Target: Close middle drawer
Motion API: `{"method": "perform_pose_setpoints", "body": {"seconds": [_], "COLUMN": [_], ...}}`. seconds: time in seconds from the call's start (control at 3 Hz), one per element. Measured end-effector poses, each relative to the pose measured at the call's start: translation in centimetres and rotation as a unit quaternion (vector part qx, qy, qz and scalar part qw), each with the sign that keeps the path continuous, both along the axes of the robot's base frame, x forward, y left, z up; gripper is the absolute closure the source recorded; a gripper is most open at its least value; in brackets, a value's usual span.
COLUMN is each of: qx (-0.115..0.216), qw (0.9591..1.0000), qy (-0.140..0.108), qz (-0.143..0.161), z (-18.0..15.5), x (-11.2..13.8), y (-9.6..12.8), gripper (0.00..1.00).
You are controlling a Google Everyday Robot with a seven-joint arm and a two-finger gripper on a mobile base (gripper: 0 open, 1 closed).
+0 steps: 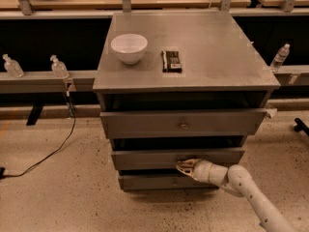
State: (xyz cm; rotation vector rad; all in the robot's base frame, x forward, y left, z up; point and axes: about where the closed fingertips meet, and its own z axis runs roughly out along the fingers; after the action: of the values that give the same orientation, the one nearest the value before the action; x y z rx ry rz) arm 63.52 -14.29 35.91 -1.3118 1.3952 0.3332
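end effector (182, 166) at middle drawer (145, 158) front, knob hidden

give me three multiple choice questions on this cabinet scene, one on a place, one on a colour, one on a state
1. Where is the gripper? A by the bottles; B at the middle drawer front; C on the cable
2. The bowl on the cabinet top is: A white; B red; C black
3. The middle drawer is: A shut flush; B partly open; C lifted out

Answers: 1 B, it sits at the front's centre. 2 A, it is plain white. 3 B, its front stands ahead of the lowest drawer.
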Motion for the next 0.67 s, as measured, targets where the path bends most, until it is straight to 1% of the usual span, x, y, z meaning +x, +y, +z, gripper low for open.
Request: {"method": "perform_pose_setpoints", "body": {"seconds": [0.33,0.67], "qx": [0.001,0.001], "qw": [1.0000,1.0000], "qy": [0.008,0.008], "qz": [0.002,0.002], "z": [-1.00,-1.00], "x": [1.06,0.91], "y": [0.24,0.17], "gripper": [1.00,1.00]}}
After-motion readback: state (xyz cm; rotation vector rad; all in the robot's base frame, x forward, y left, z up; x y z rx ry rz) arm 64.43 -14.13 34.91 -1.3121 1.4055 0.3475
